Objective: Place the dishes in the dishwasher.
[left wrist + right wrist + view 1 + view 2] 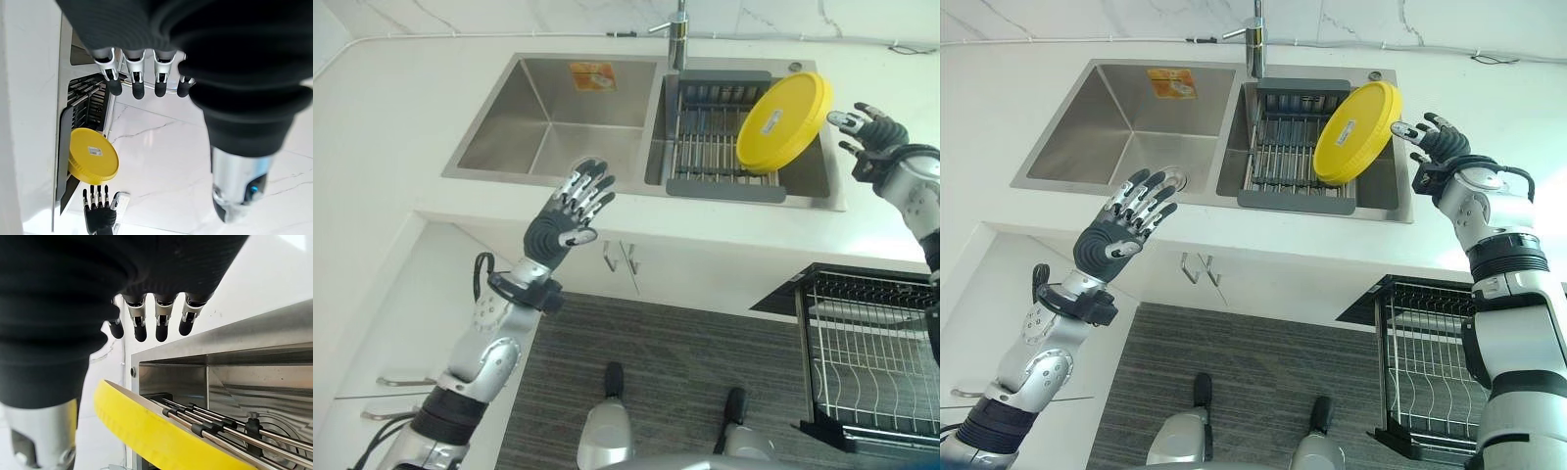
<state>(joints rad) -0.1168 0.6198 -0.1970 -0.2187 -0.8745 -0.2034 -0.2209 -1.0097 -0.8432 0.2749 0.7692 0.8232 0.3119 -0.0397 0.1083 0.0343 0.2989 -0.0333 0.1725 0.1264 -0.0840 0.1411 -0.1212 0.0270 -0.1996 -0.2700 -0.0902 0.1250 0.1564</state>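
Observation:
A round yellow plate leans tilted on the dark drying rack in the right basin of the sink; the same plate shows close up in the right wrist view. My right hand hovers open just to the right of the plate, apart from it. Over the front edge of the left basin, my left hand is raised with straight fingers and holds nothing. The dishwasher rack stands pulled out at the lower right, below the counter.
A steel double sink is set in a white counter, with a tap at the back. Cabinet doors with handles lie under the sink. Dark grey floor spreads below.

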